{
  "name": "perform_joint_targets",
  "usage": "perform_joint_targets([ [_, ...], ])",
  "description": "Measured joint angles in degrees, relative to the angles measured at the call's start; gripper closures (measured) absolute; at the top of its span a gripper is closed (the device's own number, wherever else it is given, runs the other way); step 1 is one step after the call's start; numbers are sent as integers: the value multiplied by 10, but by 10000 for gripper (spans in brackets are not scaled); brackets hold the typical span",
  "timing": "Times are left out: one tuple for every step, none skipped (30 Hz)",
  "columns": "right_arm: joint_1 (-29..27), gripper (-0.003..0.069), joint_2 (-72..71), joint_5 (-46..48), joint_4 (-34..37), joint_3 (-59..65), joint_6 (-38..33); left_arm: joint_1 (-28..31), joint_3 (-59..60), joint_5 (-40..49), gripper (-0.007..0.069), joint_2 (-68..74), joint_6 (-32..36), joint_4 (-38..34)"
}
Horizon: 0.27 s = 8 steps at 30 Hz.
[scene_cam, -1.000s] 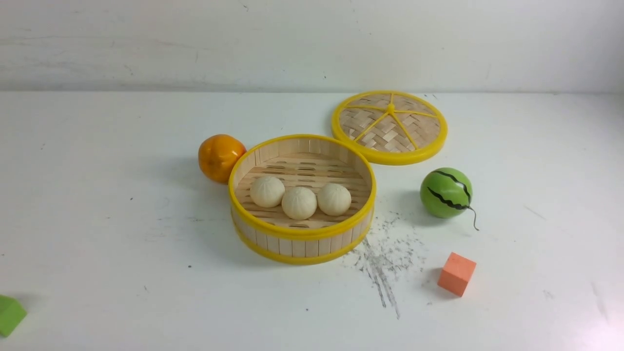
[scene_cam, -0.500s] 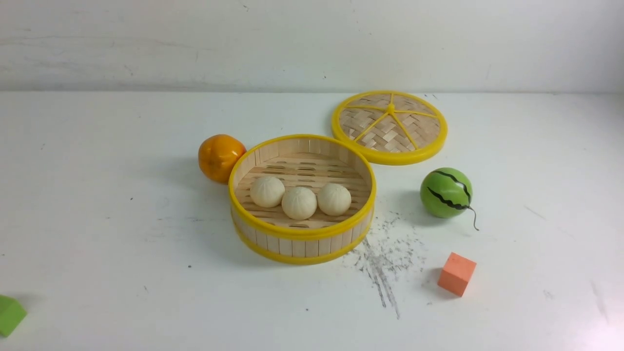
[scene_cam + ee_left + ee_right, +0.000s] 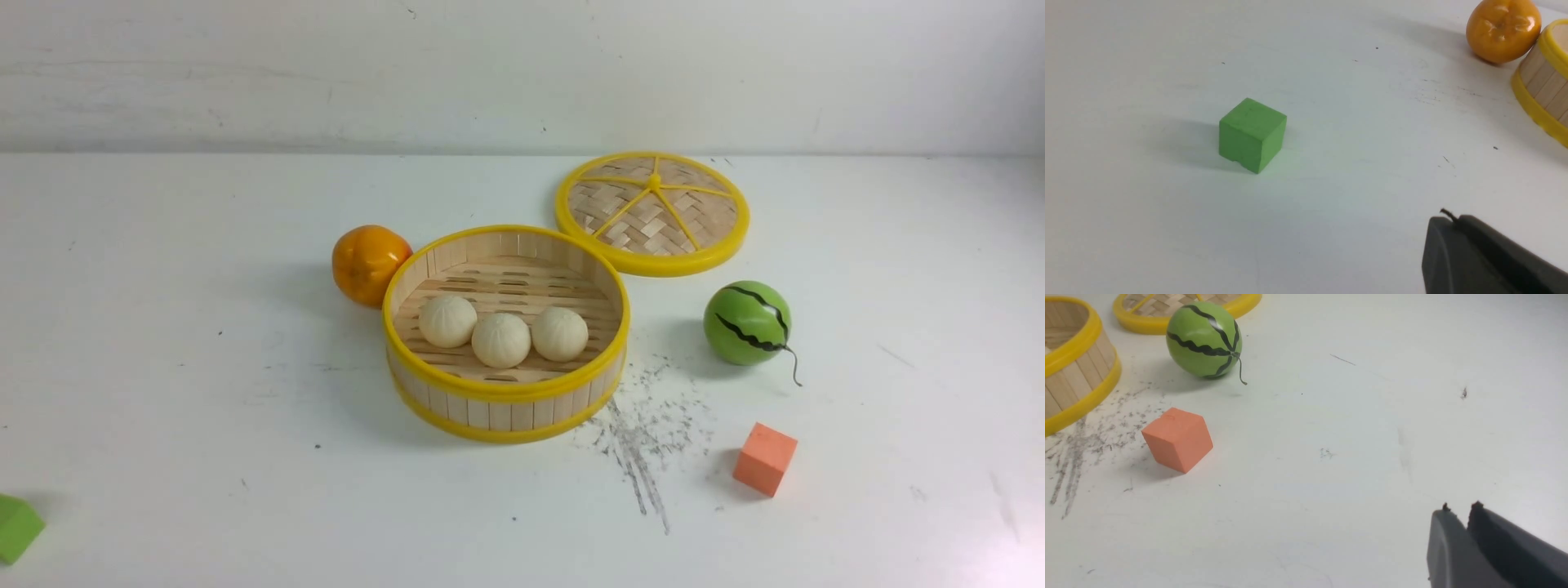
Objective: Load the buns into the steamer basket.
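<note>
Three cream-white buns [image 3: 500,339] lie side by side on the slat floor of the steamer basket [image 3: 506,390] in the middle of the table. Part of the basket's wall also shows in the left wrist view [image 3: 1541,90] and in the right wrist view [image 3: 1073,379]. Neither gripper shows in the front view. My left gripper [image 3: 1453,220] is shut and empty, low over bare table well short of the basket. My right gripper [image 3: 1458,511] is slightly open and empty over bare table, away from the basket.
An orange fruit [image 3: 369,263] touches the basket's far left side. The woven lid [image 3: 651,211] lies behind it to the right. A green watermelon ball [image 3: 748,322] and an orange cube [image 3: 765,458] sit to the right. A green cube [image 3: 16,527] is near the front left edge.
</note>
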Motion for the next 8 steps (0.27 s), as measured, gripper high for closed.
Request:
perform_joint_targets([
  [0,583,0,0,0,0,0,0,0,0,637,0,0,0],
  [0,582,0,0,0,0,0,0,0,0,637,0,0,0],
  [0,580,0,0,0,0,0,0,0,0,636,0,0,0],
  [0,580,0,0,0,0,0,0,0,0,636,0,0,0],
  [0,578,0,0,0,0,0,0,0,0,635,0,0,0],
  [0,577,0,0,0,0,0,0,0,0,634,0,0,0],
  [0,577,0,0,0,0,0,0,0,0,634,0,0,0],
  [0,574,0,0,0,0,0,0,0,0,630,0,0,0],
])
